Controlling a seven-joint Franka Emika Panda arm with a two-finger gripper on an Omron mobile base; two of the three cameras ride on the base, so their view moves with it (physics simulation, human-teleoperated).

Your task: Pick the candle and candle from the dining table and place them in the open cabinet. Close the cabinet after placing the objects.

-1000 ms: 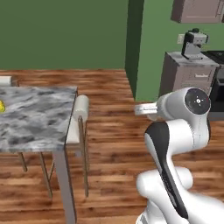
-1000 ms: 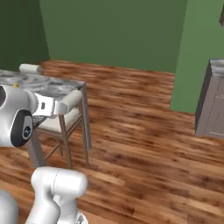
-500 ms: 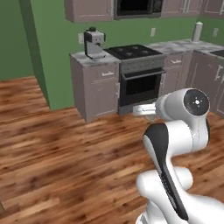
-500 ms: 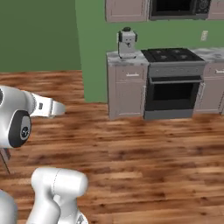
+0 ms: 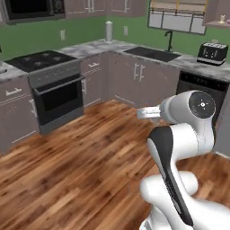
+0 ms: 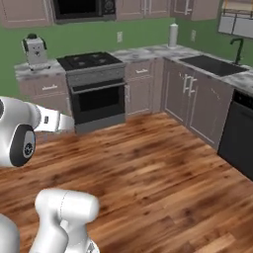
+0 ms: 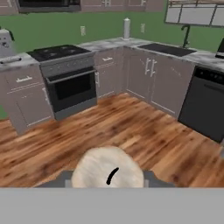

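- The base had swung from the dining table to face the stove [image 5: 45, 60] and sink [image 5: 152, 54].
- The claw [image 7: 107, 181] was clenched on the cream candle [image 7: 107, 168], in transit toward the cabinet.

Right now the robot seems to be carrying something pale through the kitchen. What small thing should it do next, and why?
Probably keep turning toward the upper cabinets while holding its grip. The hand view shows the cream candle clamped in the gripper, wick up, with just the stove, sink and floor ahead. Only the edge of an open cabinet can be seen so far, so it can't be set there yet.
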